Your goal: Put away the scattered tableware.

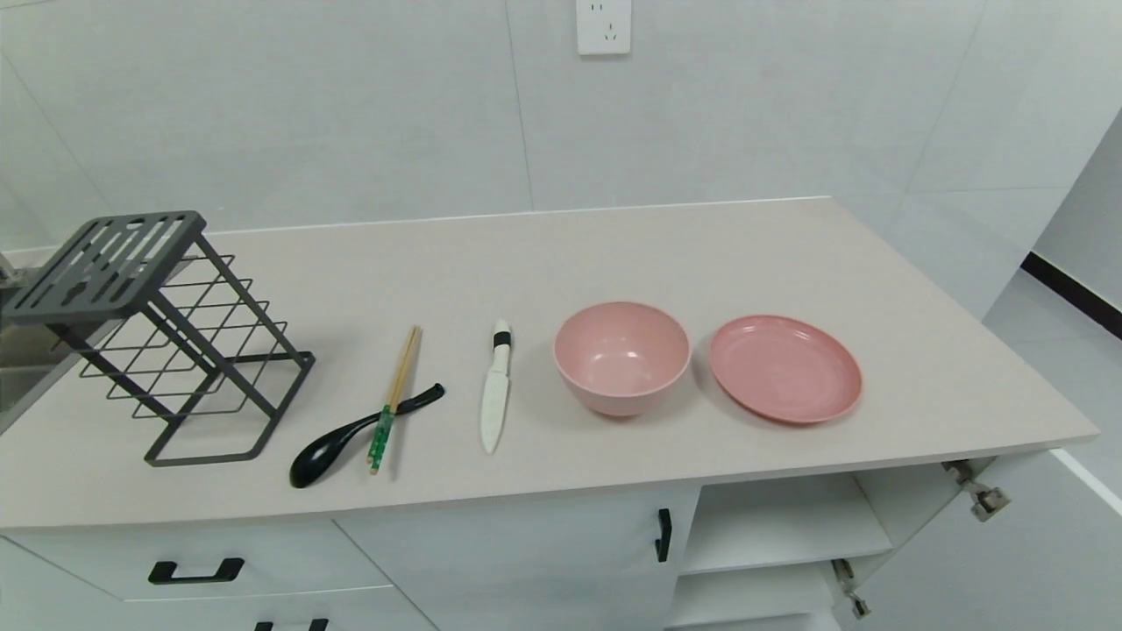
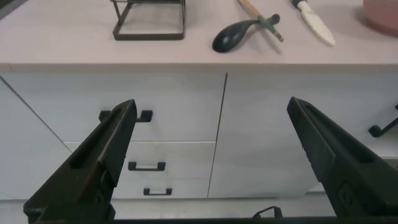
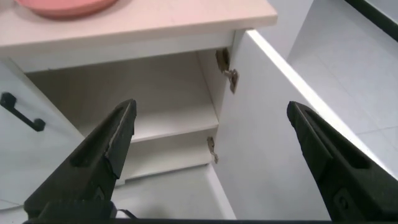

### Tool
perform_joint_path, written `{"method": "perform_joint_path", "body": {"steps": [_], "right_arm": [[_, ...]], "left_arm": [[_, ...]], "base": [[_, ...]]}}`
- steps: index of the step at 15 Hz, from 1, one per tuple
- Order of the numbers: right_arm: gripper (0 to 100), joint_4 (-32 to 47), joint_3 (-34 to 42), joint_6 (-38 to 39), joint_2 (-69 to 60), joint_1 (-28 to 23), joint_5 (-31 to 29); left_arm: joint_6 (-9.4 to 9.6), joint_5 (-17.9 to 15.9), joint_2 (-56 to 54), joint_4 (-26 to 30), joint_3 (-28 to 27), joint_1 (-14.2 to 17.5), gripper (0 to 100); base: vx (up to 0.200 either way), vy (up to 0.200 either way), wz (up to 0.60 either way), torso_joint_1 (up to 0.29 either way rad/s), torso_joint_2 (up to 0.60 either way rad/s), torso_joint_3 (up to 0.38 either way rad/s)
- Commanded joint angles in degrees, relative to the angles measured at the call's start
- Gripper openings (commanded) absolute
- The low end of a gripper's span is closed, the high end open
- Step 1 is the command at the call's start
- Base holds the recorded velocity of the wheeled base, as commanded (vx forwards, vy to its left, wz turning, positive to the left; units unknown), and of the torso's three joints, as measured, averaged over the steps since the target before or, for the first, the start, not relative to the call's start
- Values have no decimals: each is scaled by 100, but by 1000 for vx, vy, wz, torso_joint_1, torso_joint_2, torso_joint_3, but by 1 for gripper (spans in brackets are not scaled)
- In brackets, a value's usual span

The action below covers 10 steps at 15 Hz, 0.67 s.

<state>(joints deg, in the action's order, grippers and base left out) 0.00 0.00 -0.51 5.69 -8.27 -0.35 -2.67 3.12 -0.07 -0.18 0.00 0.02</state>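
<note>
Our left gripper gaping wide, empty, before the drawers, right gripper likewise (at the open cabinet), bowl beside plate, chopsticks across spoon.

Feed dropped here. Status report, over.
Left gripper and right gripper open, empty. Bowl, plate, knife, chopsticks, spoon on counter by rack. Chopsticks cross spoon handle; cabinet door open.

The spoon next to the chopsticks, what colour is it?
Black. The spoon shows best in the head view.

Black, tapered pincer fingers
</note>
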Motion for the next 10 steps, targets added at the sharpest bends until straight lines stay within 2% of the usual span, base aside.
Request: {"method": "perform_joint_path", "body": {"steps": [1, 10], "right_arm": [[100, 0, 0, -2, 11, 0, 0], [100, 9, -9, -10, 11, 0, 18]], "left_arm": [[-5, 4, 7, -8, 0, -2, 100], [3, 4, 7, 1, 0, 6, 100]], "base": [[0, 0, 0, 286, -535, -256], [0, 0, 0, 291, -561, -272]]}}
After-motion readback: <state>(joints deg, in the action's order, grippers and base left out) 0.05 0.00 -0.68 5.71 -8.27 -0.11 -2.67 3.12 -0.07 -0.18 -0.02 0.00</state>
